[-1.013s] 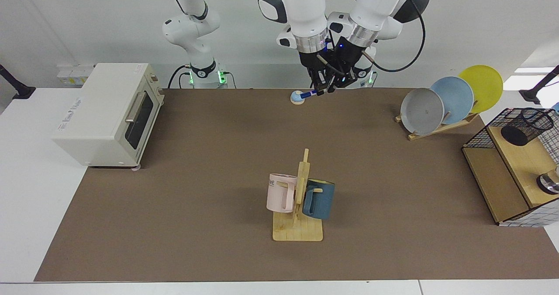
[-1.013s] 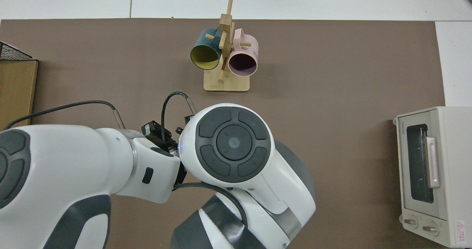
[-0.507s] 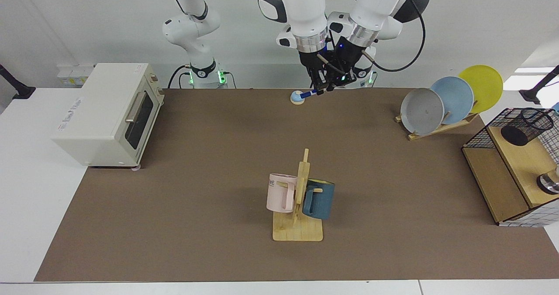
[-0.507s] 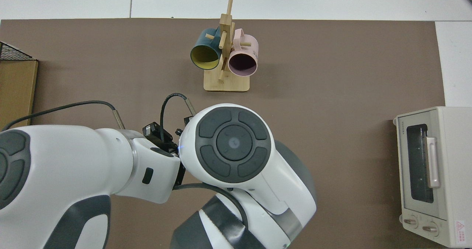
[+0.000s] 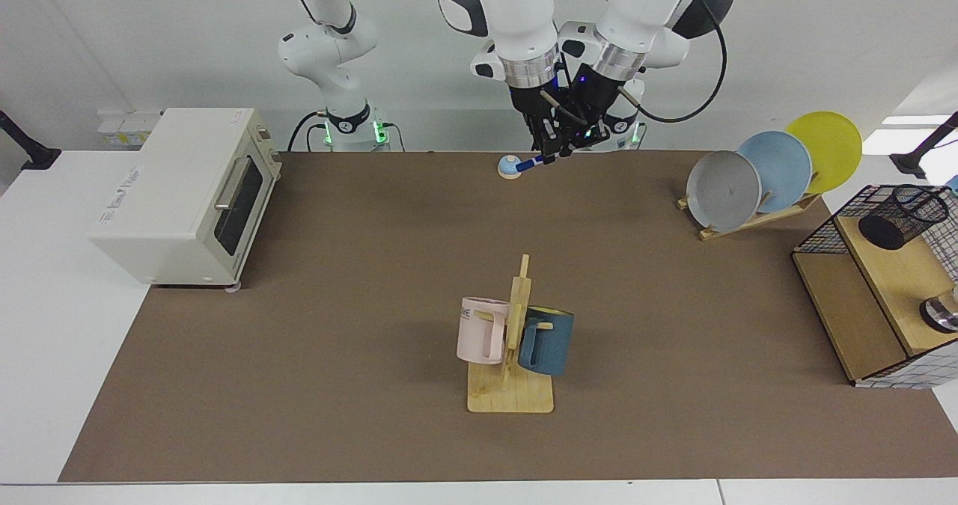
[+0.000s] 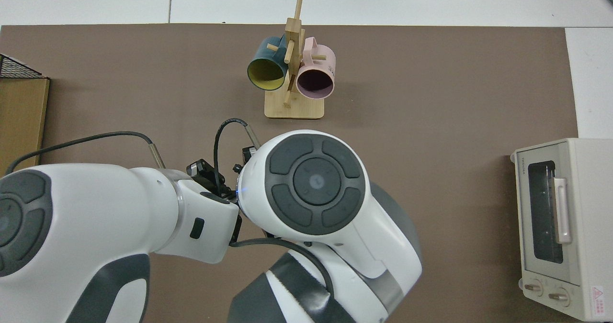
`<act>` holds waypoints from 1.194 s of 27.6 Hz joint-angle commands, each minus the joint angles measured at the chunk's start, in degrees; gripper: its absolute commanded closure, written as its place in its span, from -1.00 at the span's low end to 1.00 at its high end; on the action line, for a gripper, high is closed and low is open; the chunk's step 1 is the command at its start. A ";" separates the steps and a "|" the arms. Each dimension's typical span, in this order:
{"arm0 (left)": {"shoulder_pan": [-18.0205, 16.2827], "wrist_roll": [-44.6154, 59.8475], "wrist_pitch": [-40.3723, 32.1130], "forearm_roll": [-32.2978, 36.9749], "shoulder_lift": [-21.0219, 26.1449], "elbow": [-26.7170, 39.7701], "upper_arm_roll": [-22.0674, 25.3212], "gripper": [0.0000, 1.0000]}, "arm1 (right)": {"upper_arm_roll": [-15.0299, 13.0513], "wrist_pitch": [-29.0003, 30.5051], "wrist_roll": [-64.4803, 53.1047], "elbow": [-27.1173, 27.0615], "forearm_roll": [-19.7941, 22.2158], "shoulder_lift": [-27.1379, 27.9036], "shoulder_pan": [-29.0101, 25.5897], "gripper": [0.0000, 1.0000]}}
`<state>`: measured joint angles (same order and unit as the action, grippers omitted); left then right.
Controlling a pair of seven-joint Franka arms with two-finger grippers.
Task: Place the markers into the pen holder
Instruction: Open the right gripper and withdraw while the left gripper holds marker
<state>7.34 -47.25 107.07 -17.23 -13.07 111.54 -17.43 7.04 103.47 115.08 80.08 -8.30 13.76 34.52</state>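
Brown mat (image 5: 359, 280) open mid-table, both grippers crowded at far edge, left gripper grip on marker (image 5: 530, 163) unclear, right gripper empty, pen holder (image 5: 900, 217) far aside.

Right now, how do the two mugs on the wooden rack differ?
The pink mug has dark lettering near its rim; the blue mug is plain. Seen from above, the blue mug is yellow inside, the pink mug pinkish. Both hang from pegs of the wooden rack.

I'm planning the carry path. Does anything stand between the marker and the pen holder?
Yes. The plate rack with three plates stands roughly between the marker, at the far edge where left claw and right claw meet, and the pen holder on the wooden shelf. A high carry would likely clear it.
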 commanded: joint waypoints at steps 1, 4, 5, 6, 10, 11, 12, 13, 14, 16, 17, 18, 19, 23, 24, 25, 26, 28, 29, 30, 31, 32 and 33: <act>0.75 1.37 0.86 1.32 -0.29 0.96 0.29 1.00 | 0.52 -2.21 -3.10 1.57 -1.46 -3.38 -3.40 -1.00; 0.48 1.37 0.78 2.90 -0.29 0.87 0.29 1.00 | 0.52 -4.58 -8.27 1.57 -1.37 -4.09 -5.07 -1.00; 0.48 1.37 0.69 3.16 -0.37 0.78 0.29 1.00 | 0.43 -5.46 -10.73 1.57 -1.37 -4.44 -5.60 -1.00; 0.31 1.46 0.60 3.25 -0.38 0.78 0.38 1.00 | 0.43 -6.17 -13.54 1.66 -1.37 -4.70 -6.21 -1.00; 0.13 1.46 0.16 3.34 -0.46 0.70 0.82 1.00 | 0.34 -9.07 -23.65 1.74 -0.76 -5.50 -8.93 -1.00; 0.05 1.46 0.16 3.34 -0.55 0.70 0.99 1.00 | 0.34 -9.77 -26.46 1.74 -0.58 -5.67 -9.90 -1.00; 0.04 1.54 0.07 3.34 -0.55 0.70 1.08 1.00 | 0.34 -10.39 -29.53 1.74 -0.32 -6.02 -10.69 -1.00; -0.04 1.63 -0.02 3.60 -0.64 0.70 1.08 1.00 | 0.26 -10.65 -32.52 1.74 -0.32 -6.28 -11.48 -1.00; -0.04 1.72 -0.02 4.56 -0.73 0.70 1.08 1.00 | 0.26 -11.09 -35.68 1.74 -0.23 -6.55 -12.36 -1.00; -0.04 2.24 -0.28 6.93 -0.90 0.70 0.99 1.00 | 0.26 -12.41 -42.19 1.74 -0.14 -6.90 -14.55 -1.00; -0.04 2.86 -0.63 7.73 -0.90 0.61 0.99 1.00 | 0.26 -13.20 -45.87 1.74 0.03 -7.42 -15.52 -1.00; 0.04 3.73 -1.15 8.17 -0.90 0.43 0.99 1.00 | 0.26 -14.16 -49.83 1.74 0.12 -8.04 -16.32 -1.00; 0.04 4.35 -1.68 8.18 -0.90 0.17 0.99 1.00 | 0.17 -15.13 -54.39 1.74 0.12 -8.48 -17.28 -1.00; -0.39 5.06 -2.74 8.26 -0.81 -0.80 1.34 1.00 | -0.01 -18.56 -70.05 1.66 0.47 -9.71 -20.80 -1.00; -0.83 5.06 -2.74 8.26 -0.90 -0.80 1.34 1.00 | -0.09 -18.74 -72.61 1.66 0.91 -9.80 -21.15 -1.00; -1.01 5.06 -2.91 8.26 -0.90 -0.89 1.34 1.00 | -0.09 -18.92 -74.54 1.57 1.61 -9.89 -21.42 -1.00; -1.27 5.06 -3.44 8.26 -0.90 -0.97 1.34 1.00 | -0.01 -18.92 -76.13 1.57 2.40 -10.15 -21.51 -1.00; -1.54 5.06 -4.58 8.35 -0.99 -1.50 1.43 1.00 | 0.17 -18.92 -79.47 1.66 4.51 -10.50 -21.51 -1.00; -2.06 5.06 -5.20 8.35 -0.99 -1.59 1.43 1.00 | 0.17 -19.18 -81.05 1.74 5.30 -10.77 -21.42 -1.00; -2.59 5.06 -5.55 8.35 -0.99 -1.76 1.43 1.00 | 0.26 -19.70 -82.63 1.83 5.83 -11.03 -21.33 -1.00; -2.94 5.06 -5.81 8.35 -1.08 -1.85 1.43 1.00 | 0.26 -20.23 -84.04 2.27 6.19 -11.21 -21.25 -1.00; -3.03 5.06 -5.90 8.35 -1.08 -2.03 1.52 1.00 | 0.17 -20.58 -85.36 2.79 6.28 -11.73 -21.25 -1.00; -3.03 5.06 -5.99 8.35 -1.17 -2.12 1.78 1.00 | 0.17 -20.68 -87.12 4.02 6.54 -12.69 -21.25 -1.00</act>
<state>5.50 -42.94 103.35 -9.84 -13.51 110.59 -15.89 6.45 84.09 35.00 80.42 -3.93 4.10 13.38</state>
